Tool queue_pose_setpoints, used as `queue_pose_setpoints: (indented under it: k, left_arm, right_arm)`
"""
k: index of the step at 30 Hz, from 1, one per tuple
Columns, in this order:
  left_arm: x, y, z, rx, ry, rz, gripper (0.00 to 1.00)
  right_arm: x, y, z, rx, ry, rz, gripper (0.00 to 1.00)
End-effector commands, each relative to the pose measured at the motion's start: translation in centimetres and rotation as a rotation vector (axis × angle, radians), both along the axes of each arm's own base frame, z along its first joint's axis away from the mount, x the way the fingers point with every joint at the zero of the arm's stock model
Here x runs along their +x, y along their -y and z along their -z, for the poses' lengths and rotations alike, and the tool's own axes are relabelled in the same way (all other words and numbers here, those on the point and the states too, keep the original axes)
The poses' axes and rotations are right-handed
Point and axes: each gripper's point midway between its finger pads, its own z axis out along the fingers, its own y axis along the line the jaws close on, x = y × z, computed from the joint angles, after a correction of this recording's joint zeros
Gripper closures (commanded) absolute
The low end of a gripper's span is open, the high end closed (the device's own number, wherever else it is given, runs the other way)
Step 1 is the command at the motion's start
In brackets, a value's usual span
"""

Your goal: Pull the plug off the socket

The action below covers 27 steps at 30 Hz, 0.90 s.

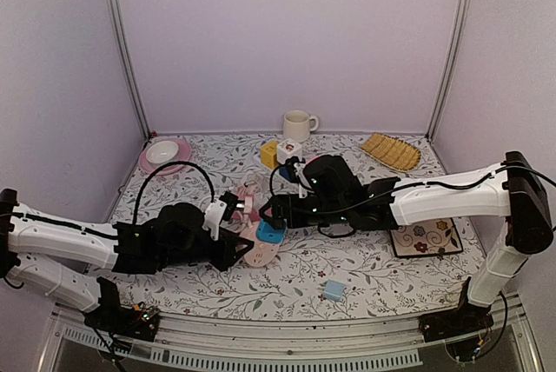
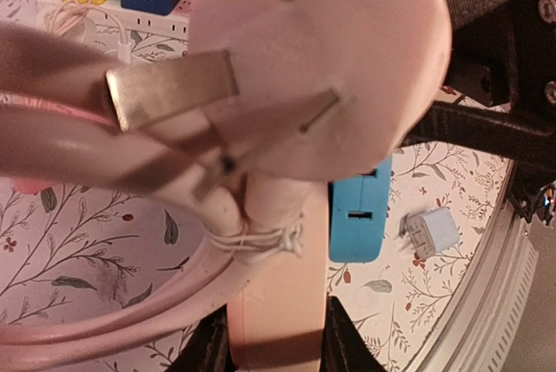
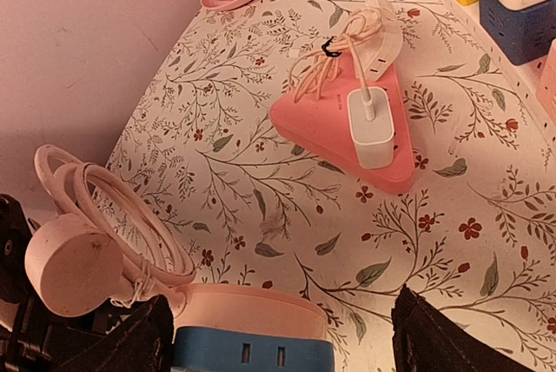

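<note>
**Blue plug sits between your open right fingers: take it by the flat sides and pull straight**

Above the flowered table (image 1: pixel 347 276), the biggest piece in play is the pink power strip (image 1: pixel 261 255). It is near the middle, just ahead of the two arms. Your left gripper (image 2: pixel 278 346) is clenched across the strip's narrow body and holds it up in the air. That matters, because the strip looks light and hollow and would likely move with the plug if nothing held it.

The strip's own coiled cord (image 3: pixel 113 207) and round pink plug (image 2: pixel 347 59) bunch loosely by the left wrist. They are soft and floppy, so expect them to shift if the strip jerks.

The task's thing is the blue plug (image 3: pixel 252 355), a small boxy adapter seated in the strip. Your right gripper (image 3: pixel 287 342) is released, with one finger on each side of the plug. Whether either pad touches it cannot be told from here.

Judge the plug as light, rigid and smooth-skinned. Only the friction of its pins should be holding it in. Close on its two opposite flat faces, low and near the strip, since a grip near the top may slide off. Draw it out in line with the pins, because rocking it may bend them.

Ignore the triangular pink socket (image 3: pixel 334 133) with its white charger (image 3: pixel 372 124), which lies well apart.
</note>
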Motion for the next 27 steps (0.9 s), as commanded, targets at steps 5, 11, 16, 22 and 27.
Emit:
queue_pose_setpoints:
  k: [5, 11, 16, 22, 27]
  left_arm:
    - [2.2, 0.1, -3.1, -0.099, 0.061, -0.126, 1.00]
    - [2.3, 0.9, -3.3, -0.114, 0.048, -0.106, 1.00]
    - [2.0, 1.8, -2.9, -0.094, 0.020, -0.071, 1.00]
    - [2.3, 1.9, -1.3, -0.010, -0.099, -0.082, 1.00]
    - [2.1, 2.0, -0.4, 0.021, -0.167, -0.074, 1.00]
  right_arm:
    - [-3.3, 1.5, 2.3, -0.047, -0.063, -0.054, 0.13]
    - [-5.5, 2.3, 4.0, -0.068, -0.103, -0.067, 0.14]
    - [-5.0, 2.7, 3.0, -0.075, -0.048, -0.059, 0.12]
    - [-5.5, 2.3, 1.0, -0.131, 0.127, -0.110, 0.10]
    - [-6.5, 1.4, 0.2, -0.217, 0.294, -0.164, 0.10]
